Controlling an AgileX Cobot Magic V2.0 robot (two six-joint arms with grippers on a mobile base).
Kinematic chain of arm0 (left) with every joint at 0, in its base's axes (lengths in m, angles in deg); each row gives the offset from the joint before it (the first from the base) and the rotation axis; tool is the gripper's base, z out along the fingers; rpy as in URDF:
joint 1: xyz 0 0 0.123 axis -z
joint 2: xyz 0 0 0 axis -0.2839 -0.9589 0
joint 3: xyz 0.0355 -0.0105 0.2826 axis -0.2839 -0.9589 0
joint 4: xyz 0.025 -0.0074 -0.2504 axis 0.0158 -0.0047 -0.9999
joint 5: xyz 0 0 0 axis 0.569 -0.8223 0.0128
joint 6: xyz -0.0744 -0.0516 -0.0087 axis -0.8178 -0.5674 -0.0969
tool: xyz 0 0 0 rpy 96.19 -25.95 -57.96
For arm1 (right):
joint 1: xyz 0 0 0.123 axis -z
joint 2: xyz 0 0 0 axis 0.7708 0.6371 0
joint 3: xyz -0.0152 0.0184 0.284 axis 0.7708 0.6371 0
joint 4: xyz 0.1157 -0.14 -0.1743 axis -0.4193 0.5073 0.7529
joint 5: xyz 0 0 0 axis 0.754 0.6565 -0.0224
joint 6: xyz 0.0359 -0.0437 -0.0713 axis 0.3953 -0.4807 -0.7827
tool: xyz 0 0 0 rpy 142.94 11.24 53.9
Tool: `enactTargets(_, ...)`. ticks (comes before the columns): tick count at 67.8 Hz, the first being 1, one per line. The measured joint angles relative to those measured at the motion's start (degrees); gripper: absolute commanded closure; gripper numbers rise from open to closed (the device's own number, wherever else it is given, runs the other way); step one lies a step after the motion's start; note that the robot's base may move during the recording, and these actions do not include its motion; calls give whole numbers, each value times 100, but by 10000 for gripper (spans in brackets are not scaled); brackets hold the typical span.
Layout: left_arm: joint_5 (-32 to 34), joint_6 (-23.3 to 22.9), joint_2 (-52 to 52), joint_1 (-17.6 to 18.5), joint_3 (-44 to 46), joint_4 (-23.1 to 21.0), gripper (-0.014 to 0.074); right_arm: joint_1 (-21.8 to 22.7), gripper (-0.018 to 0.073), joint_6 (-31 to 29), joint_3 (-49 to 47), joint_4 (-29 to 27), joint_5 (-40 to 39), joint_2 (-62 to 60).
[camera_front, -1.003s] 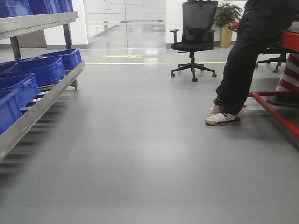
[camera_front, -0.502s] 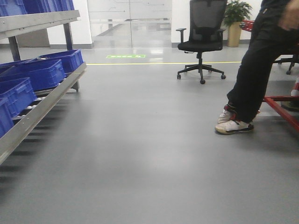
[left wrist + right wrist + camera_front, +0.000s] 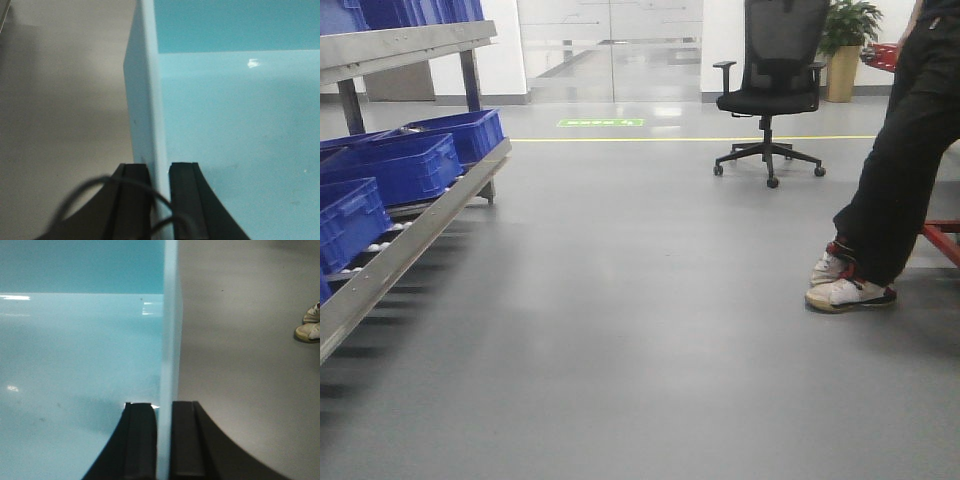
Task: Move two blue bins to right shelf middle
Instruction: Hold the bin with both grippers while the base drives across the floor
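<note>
A pale blue bin fills both wrist views, held above the grey floor. In the left wrist view its inside (image 3: pixel 235 125) lies to the right, and my left gripper (image 3: pixel 159 170) is shut on its left wall (image 3: pixel 149 100), one finger on each face. In the right wrist view the bin (image 3: pixel 75 355) lies to the left, and my right gripper (image 3: pixel 164 407) is shut on its right wall (image 3: pixel 170 340). Only one pale bin shows. Neither the bin nor the grippers appear in the front view. I cannot tell which rack is the right shelf.
A metal rack (image 3: pixel 410 250) with several dark blue crates (image 3: pixel 400 165) runs along the left. A black office chair (image 3: pixel 772 90) stands far ahead. A person's legs (image 3: pixel 900 180) and shoes (image 3: pixel 848 292) are at the right by a red frame (image 3: pixel 942 235).
Everything in the front view has slid to the right: the chair, the person and the rack's end. More of the red frame has left the picture.
</note>
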State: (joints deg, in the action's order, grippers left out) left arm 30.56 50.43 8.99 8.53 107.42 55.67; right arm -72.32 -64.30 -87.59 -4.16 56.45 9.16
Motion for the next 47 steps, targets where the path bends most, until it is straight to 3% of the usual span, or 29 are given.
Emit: enactTargets(47, 0, 0, 0, 4, 0, 12, 707, 0, 711, 0, 0, 11, 0, 1)
